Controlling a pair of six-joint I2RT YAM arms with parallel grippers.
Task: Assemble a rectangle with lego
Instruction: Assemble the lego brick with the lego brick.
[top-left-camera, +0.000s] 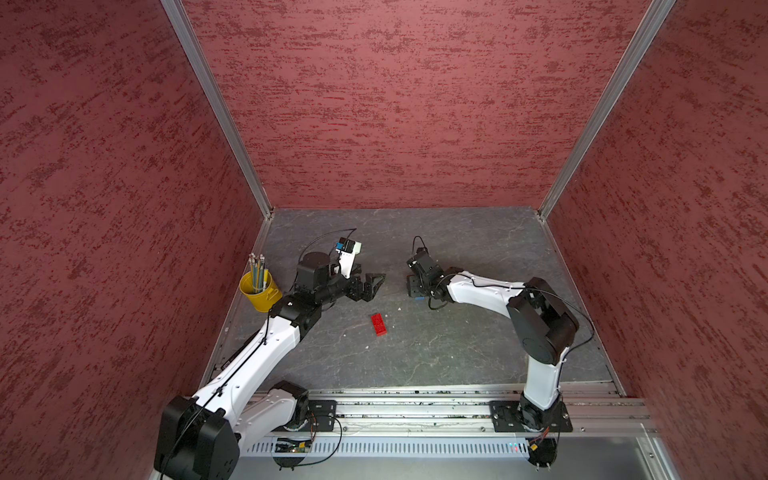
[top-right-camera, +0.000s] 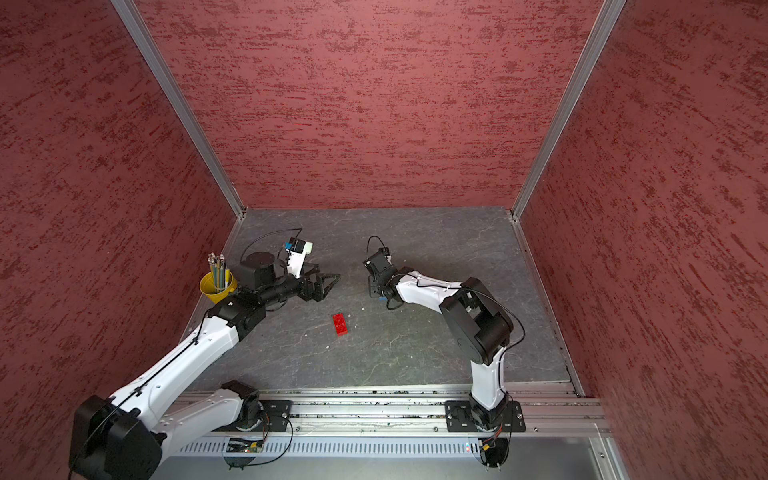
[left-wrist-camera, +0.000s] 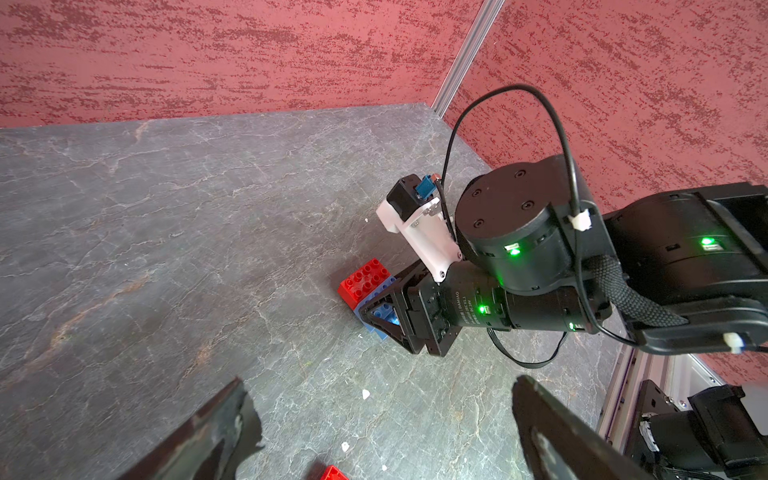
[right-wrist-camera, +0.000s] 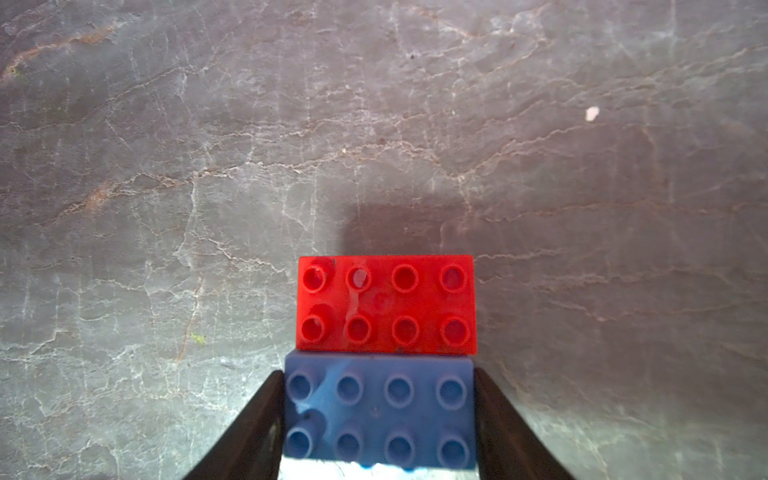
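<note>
My right gripper (right-wrist-camera: 378, 374) is shut on a blue lego brick (right-wrist-camera: 378, 411), one finger on each short end, low over the grey table. A red brick (right-wrist-camera: 386, 305) lies flush against the blue one's far long side; together they are the part-built rectangle (left-wrist-camera: 368, 293). In both top views the right gripper (top-left-camera: 415, 287) (top-right-camera: 375, 286) hides most of it. A loose red brick (top-left-camera: 378, 324) (top-right-camera: 340, 324) (left-wrist-camera: 332, 473) lies on the table nearer the front. My left gripper (top-left-camera: 372, 286) (top-right-camera: 326, 284) (left-wrist-camera: 382, 424) hangs open and empty, facing the right one.
A yellow pencil cup (top-left-camera: 259, 291) (top-right-camera: 218, 286) stands by the left wall, close behind my left arm. Small white specks (left-wrist-camera: 365, 394) dot the grey table (top-left-camera: 457, 353). Red walls close off three sides, and a metal rail (top-left-camera: 415, 409) runs along the front.
</note>
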